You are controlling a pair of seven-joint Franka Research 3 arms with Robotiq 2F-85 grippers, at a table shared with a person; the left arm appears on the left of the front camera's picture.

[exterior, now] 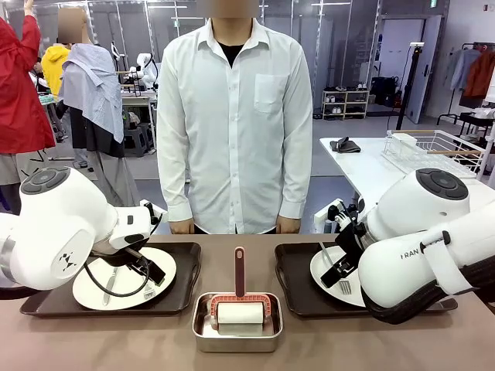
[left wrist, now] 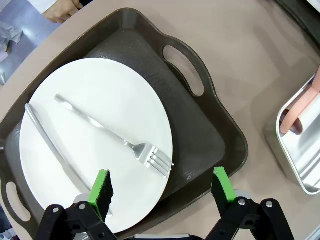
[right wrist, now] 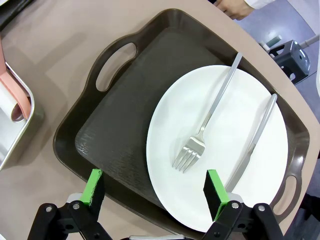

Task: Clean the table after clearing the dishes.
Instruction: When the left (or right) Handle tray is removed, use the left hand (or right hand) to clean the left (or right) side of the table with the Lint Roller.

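I read the left gripper [left wrist: 161,182] pointing down, jaws spread wide and empty, over the left tray [left wrist: 200,140], which lies left of the steel pan [exterior: 237,342]. The right gripper [right wrist: 153,181], equally spread and empty, hangs over the right tray [right wrist: 115,135], right of the pan. Each tray holds a plate [left wrist: 125,100], fork [left wrist: 150,156] and knife [left wrist: 50,142]. Bare table [exterior: 155,344] separates the pan from either tray.

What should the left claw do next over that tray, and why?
Probably lift the left claw away from the tray, empty: its jaws hang open above the tray, and the plate with fork and knife sits on it.
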